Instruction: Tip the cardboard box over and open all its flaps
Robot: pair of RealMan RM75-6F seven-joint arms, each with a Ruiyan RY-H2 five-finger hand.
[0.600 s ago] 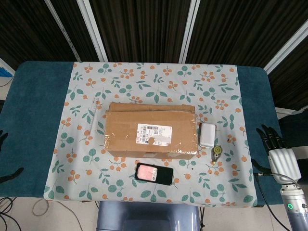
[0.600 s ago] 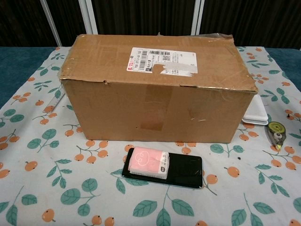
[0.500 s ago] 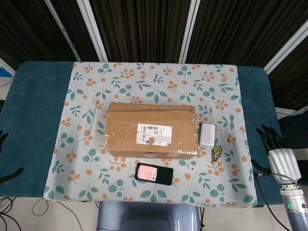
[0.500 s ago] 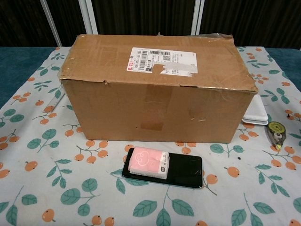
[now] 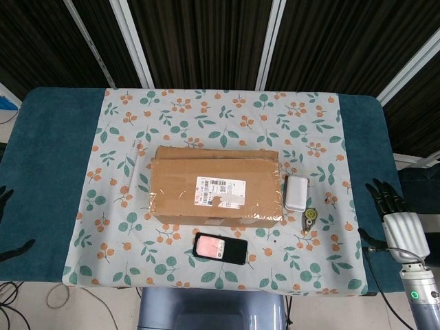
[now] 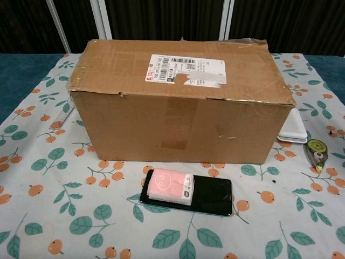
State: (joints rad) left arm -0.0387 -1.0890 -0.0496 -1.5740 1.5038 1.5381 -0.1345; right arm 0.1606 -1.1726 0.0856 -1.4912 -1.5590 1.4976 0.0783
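The table (image 5: 48, 172) carries a leaf-print cloth (image 5: 227, 110); the box (image 5: 216, 192) sits at its centre, long axis running nine to three o'clock, labelled face up, a flap showing along the far edge. It looks stiff but creased, probably light, its tape slick; I judge the upper edges at the two short ends the best hold for tipping. A phone (image 6: 186, 191) lies just beside it at six o'clock, a white case (image 5: 297, 192) at three. The right hand (image 5: 397, 221) hovers off the table's three o'clock edge, fingers spread, empty; the left hand (image 5: 8, 227) barely shows, its state unclear.
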